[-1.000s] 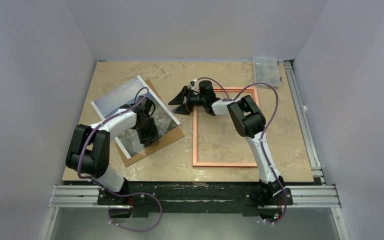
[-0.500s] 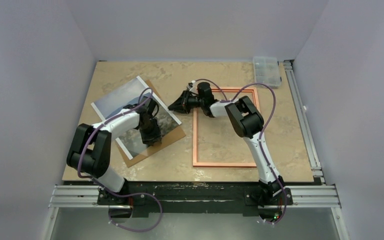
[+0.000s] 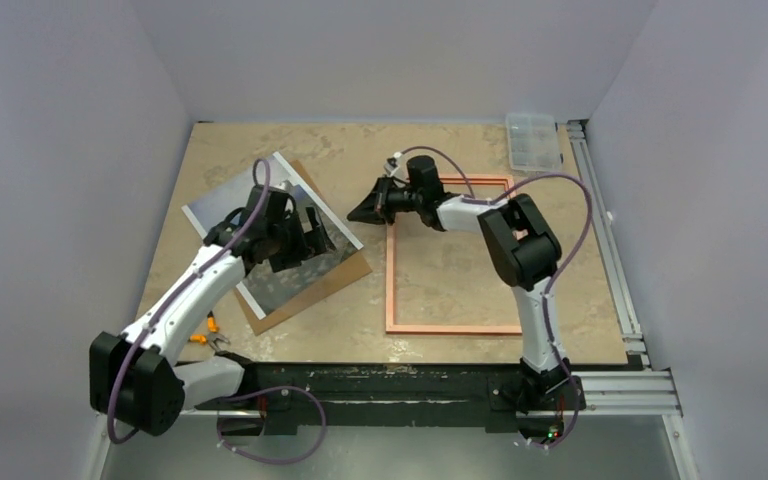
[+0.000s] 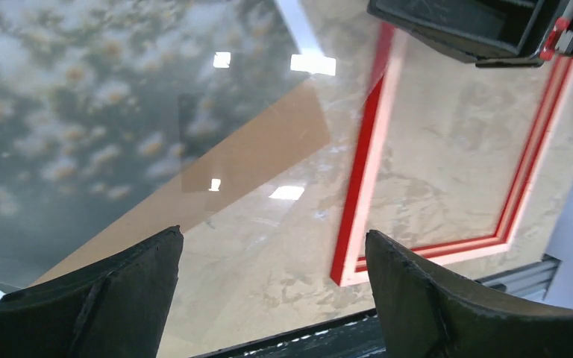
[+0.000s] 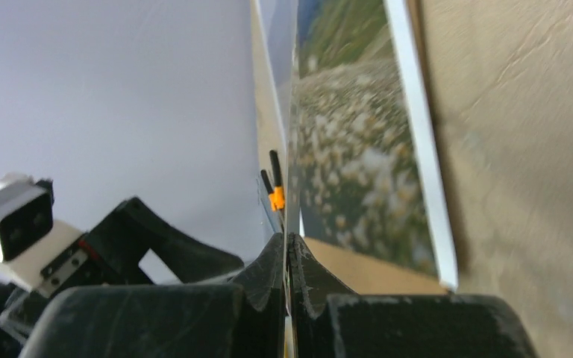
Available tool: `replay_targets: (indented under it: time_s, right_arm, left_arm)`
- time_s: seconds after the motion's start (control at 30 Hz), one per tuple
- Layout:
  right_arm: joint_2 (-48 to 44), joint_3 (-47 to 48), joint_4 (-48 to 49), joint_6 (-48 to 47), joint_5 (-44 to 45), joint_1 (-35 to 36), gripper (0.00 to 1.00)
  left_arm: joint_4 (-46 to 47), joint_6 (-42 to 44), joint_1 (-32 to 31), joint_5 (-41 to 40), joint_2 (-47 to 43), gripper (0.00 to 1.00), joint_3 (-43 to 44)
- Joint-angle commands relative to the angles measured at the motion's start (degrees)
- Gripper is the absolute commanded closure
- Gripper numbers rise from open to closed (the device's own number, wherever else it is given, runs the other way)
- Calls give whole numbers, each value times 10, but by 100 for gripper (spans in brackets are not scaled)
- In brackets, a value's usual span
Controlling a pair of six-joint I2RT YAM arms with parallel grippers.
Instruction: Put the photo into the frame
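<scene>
right gripper nips clear sheet's edge while left hangs open above photo

at the near left of the table [image 3: 340, 150], a small orange-handled tool [image 3: 205, 330] lies beside the left arm. on the right half, the frame [image 3: 391, 280] lies flat with its long sides running near to far. it shows bright red in the left wrist view, and the tan tabletop shows inside its rim. left of it and apart from it, the photo [image 3: 225, 200] lies picture side up, turned at an angle. it rests on a brown backing board [image 3: 330, 280], whose near corner sticks out from under the print.

the left gripper [image 3: 310, 232] hangs over the right part of the photo. its fingers [image 4: 142, 291] are spread wide and hold nothing, with the print, the board and the frame's near corner in view between them.

the right arm reaches over the frame's far left corner. the right gripper [image 3: 358, 212] sits at the photo's right edge, between print and frame. in the right wrist view its fingers are pressed together, and a clear sheet's thin edge runs straight into the seam between them.

at the far right corner of the table stands a clear plastic box [image 3: 532, 142].
</scene>
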Motion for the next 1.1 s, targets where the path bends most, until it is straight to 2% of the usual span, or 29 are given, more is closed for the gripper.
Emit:
replay_targets:
  time_s: [0.0,0.13,0.37,0.5,0.6,0.63,0.67,0.77,0.83,0.9,1.07]
  right_arm:
    - [-132,-77,-12,-56,17,-39,100]
    - [-232,-167,-46,-94,27,-71,100]
    - [-408,-278,-201,-195,71,-148,100]
    - [-494,-338,-295,-229,90,-209,100]
    - [-551,-376,-352,-253,118,-230,100]
    - [-567,-386,-365,-260,127,-231,97]
    - [-581,-394,-375,-271,131,-232,86]
    - [-623,-410,-405,-286,172,-232,40]
    - [-641,-407,-429,-298,205,-233,23]
    - [-651,-390,-454,-317,240,-233,17]
    - [-638,-316,-519,-373,360,-233,13]
  left_arm:
    - [35,-19,-1,28,-60,10,-4]
    - [48,-28,-2,41,-78,10,-9]
    - [64,-34,-3,54,-75,10,-24]
    - [73,-38,-6,56,-71,10,-35]
    - [82,-43,-8,57,-65,10,-44]
    - [83,-45,-10,57,-63,10,-46]
    - [84,-47,-11,57,-60,10,-49]
    - [86,-52,-14,54,-58,10,-59]
    - [83,-54,-15,50,-60,10,-64]
    - [74,-59,-14,42,-63,10,-71]
    - [58,-82,-16,23,-69,10,-100]
